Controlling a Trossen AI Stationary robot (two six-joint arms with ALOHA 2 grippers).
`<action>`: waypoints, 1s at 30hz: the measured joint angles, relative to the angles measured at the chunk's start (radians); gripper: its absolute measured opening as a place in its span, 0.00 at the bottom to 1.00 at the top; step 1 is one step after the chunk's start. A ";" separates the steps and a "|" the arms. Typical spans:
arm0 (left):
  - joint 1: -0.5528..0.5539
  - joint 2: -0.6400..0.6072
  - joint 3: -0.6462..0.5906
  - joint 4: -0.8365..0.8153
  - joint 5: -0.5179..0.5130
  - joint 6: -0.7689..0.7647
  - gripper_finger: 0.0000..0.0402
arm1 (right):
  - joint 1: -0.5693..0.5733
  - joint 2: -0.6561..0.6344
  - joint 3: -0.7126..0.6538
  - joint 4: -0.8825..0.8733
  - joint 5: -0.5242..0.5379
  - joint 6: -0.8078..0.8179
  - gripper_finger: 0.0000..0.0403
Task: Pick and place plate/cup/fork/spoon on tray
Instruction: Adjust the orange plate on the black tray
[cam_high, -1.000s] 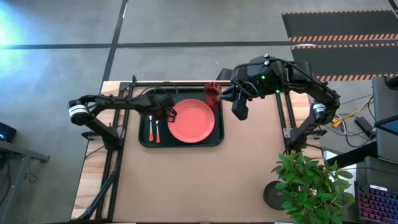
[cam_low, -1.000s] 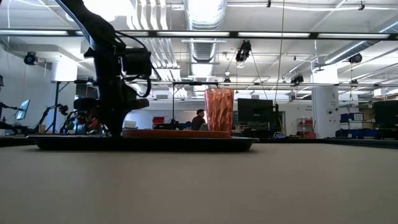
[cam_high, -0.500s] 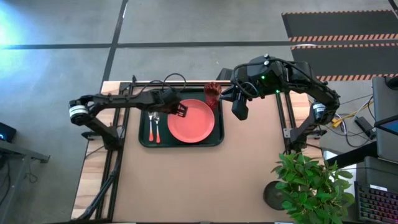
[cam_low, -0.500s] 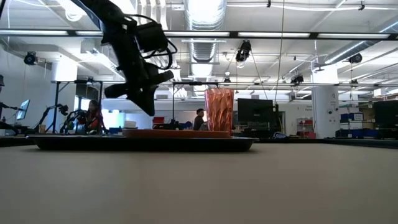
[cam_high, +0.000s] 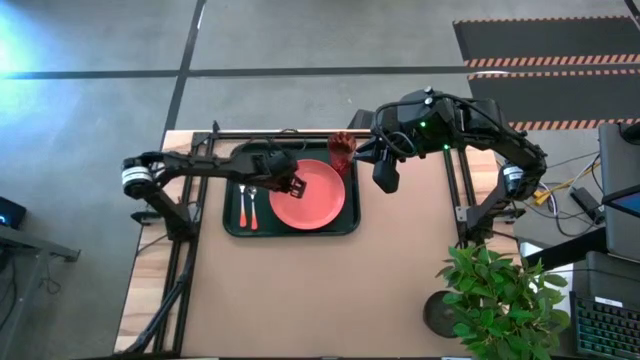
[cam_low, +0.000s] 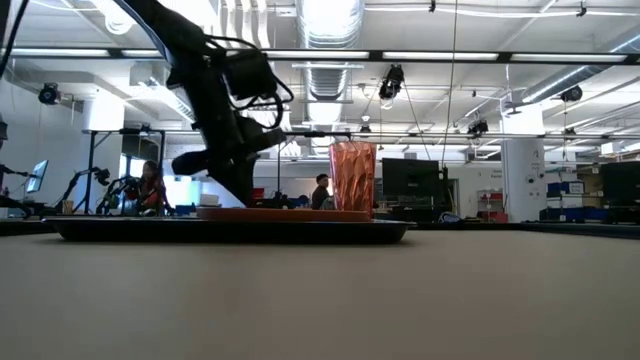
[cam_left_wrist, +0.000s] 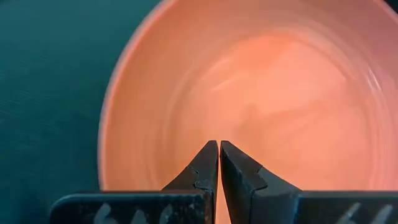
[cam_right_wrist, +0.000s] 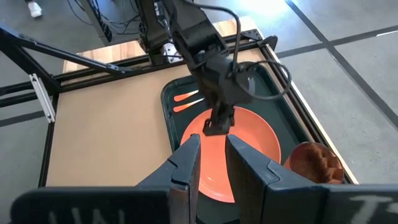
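Right now the left gripper (cam_high: 293, 184), fingers pressed together and holding nothing, hangs over the coral plate's (cam_high: 312, 195) left edge on the tray (cam_high: 290, 228); fork (cam_high: 253, 205) and spoon (cam_high: 242, 205) lie beside it, while the right gripper (cam_high: 384, 178) waits slightly parted near the cup (cam_high: 343, 148)

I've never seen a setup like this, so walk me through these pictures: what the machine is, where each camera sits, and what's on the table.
Two robot arms work at a table. One camera looks straight down, one sits at table height, and one rides on each wrist. A dark tray holds a coral plate, a fork and a spoon, with the cup at its corner. The left gripper hovers shut over the plate, holding nothing. The right gripper waits open beside the tray, empty. A potted plant stands at the table's near corner.
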 joint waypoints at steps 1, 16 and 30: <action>-0.007 0.011 0.000 0.007 0.004 0.000 0.00 | 0.000 0.000 0.000 0.000 0.000 0.002 0.16; -0.041 0.113 0.005 0.010 0.036 -0.026 0.00 | 0.000 0.000 0.000 0.000 -0.001 0.016 0.16; -0.052 0.108 0.006 -0.096 0.039 -0.026 0.00 | 0.000 0.000 0.000 0.000 -0.001 0.017 0.16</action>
